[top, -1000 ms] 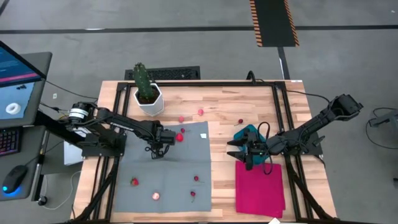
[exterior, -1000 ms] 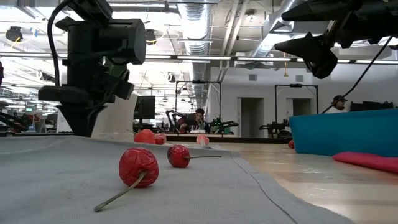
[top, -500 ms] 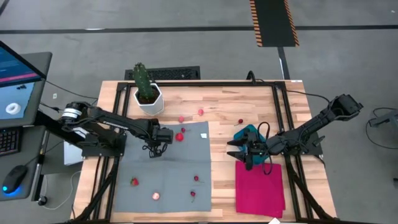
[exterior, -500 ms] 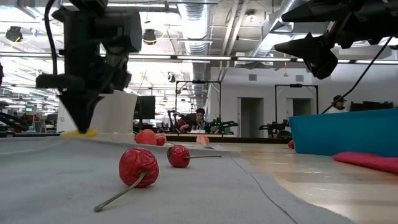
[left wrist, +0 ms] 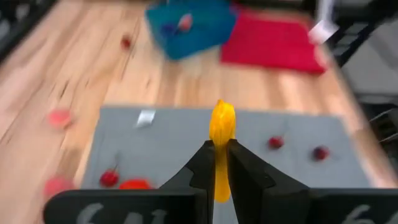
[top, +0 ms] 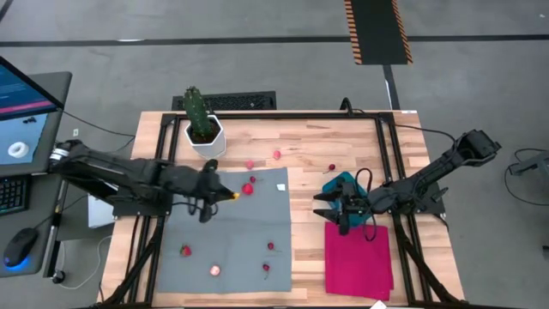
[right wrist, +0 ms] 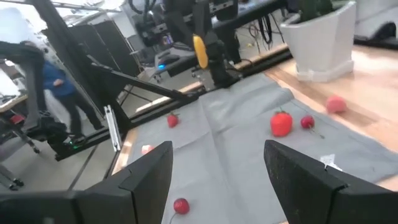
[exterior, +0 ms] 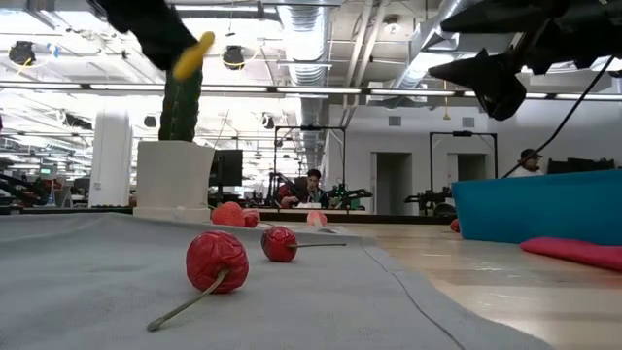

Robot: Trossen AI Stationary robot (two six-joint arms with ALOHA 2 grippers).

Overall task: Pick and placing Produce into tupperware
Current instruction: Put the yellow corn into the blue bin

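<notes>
Produce, one small yellow toy vegetable (left wrist: 222, 127), is hanging pinched in the left gripper (top: 221, 194) above the grey cloth's (top: 249, 257) back middle part. Right gripper (top: 330, 210) is waiting spread beside the teal rectangular plastic tub (top: 343, 184).

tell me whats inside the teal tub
In the left wrist view the teal tub holds one pink piece and something small and dark, too blurred to name. From above, the right gripper covers most of it.
</notes>
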